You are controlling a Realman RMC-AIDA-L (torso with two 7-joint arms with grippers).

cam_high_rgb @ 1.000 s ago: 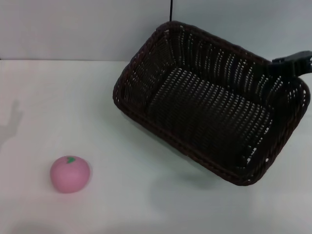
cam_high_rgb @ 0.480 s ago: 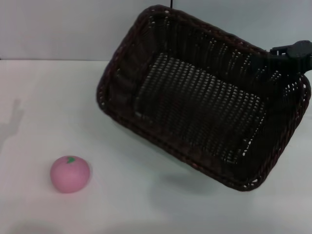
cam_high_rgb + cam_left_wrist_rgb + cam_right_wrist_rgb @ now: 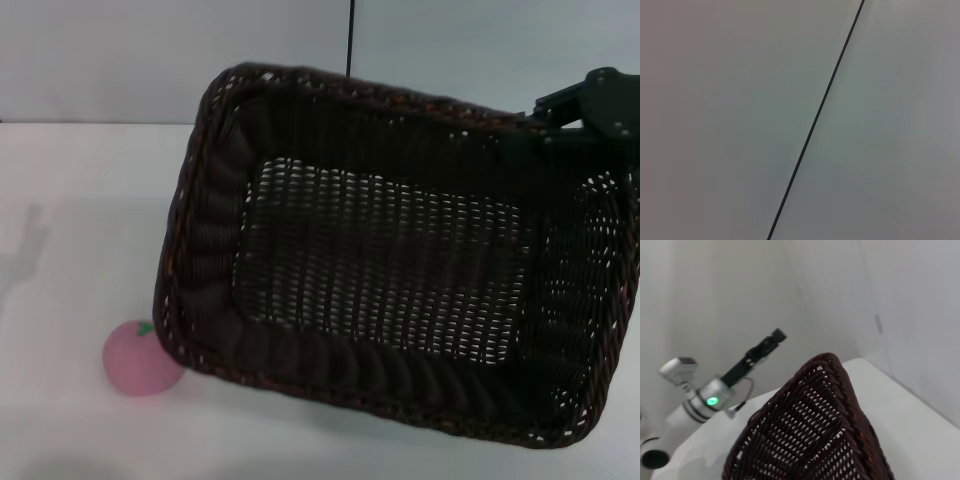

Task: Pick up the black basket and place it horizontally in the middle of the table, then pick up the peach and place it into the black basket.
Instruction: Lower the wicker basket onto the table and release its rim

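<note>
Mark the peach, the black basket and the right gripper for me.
peach [image 3: 138,362], head view, pink side still showing beside the basket.
black basket [image 3: 385,262], head view, woven floor.
right gripper [image 3: 585,112], head view, black body at the basket's far right rim.

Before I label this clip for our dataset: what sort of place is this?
Probably a robot test bench in a lab: a bare white table against plain walls, with only a toy peach and a basket gripped at its rim by the right gripper.
</note>
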